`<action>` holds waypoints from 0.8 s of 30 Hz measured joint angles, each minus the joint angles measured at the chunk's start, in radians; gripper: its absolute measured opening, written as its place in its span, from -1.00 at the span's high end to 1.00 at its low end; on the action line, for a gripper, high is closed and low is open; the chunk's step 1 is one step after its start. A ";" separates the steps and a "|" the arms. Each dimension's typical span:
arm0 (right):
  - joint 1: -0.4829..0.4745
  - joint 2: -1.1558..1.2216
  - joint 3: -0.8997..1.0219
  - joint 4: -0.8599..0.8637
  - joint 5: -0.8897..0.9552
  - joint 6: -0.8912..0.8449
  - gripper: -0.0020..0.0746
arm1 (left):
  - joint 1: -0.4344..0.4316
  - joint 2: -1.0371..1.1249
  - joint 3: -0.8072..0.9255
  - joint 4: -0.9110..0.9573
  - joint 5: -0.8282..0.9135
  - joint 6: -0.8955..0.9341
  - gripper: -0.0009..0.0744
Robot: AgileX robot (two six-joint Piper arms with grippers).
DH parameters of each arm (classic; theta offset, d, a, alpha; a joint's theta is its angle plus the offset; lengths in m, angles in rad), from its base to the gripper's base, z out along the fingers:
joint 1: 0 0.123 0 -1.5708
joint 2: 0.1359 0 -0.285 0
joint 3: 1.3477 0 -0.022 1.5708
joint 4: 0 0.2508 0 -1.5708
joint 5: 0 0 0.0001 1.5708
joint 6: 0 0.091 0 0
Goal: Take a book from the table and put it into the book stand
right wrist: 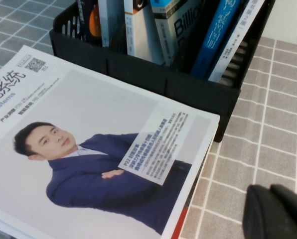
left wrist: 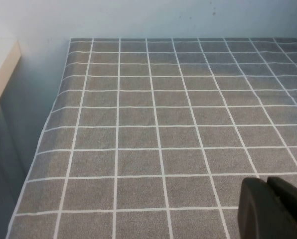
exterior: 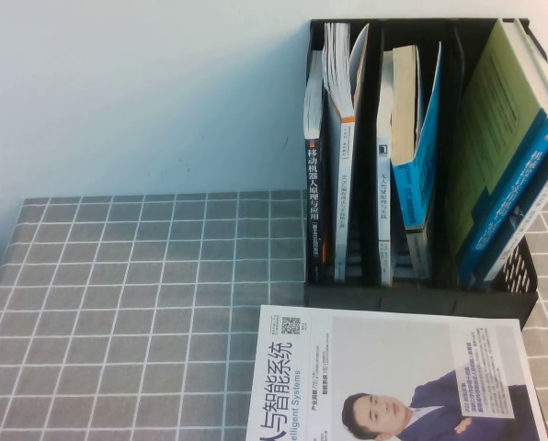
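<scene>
Book (exterior: pixel 496 138): leaning in the stand's (exterior: pixel 421 299) right compartment.
Left tool (left wrist: pixel 274 209): pressed together, above the bench (left wrist: pixel 158 134).
Right tool (right wrist: pixel 278 214): over the bench beside the white book (right wrist: pixel 88 144); state cannot tell.

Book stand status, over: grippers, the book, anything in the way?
Left gripper shut, over bare table. Right gripper shut, beside the white book. Yellow-green book leans in the book stand, rightmost compartment. White book lies flat against the stand's front.

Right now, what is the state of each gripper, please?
Left gripper: shut, holding nothing, above the bare table.
Right gripper: shut as far as visible, empty, near the white book.
</scene>
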 joint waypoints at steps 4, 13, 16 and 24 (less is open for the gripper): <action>0.000 0.000 0.000 0.000 0.000 0.000 0.95 | 0.000 0.000 0.000 0.000 0.000 0.000 0.98; 0.002 -0.002 0.005 -0.025 -0.119 0.000 0.95 | 0.001 0.000 0.000 0.000 0.002 -0.002 0.98; 0.002 -0.015 0.036 -0.084 -0.256 0.000 0.95 | 0.001 0.000 0.000 0.000 0.002 -0.002 0.98; -0.072 -0.189 0.135 -0.352 -0.407 0.205 0.95 | 0.001 0.000 0.000 0.000 0.004 0.000 0.98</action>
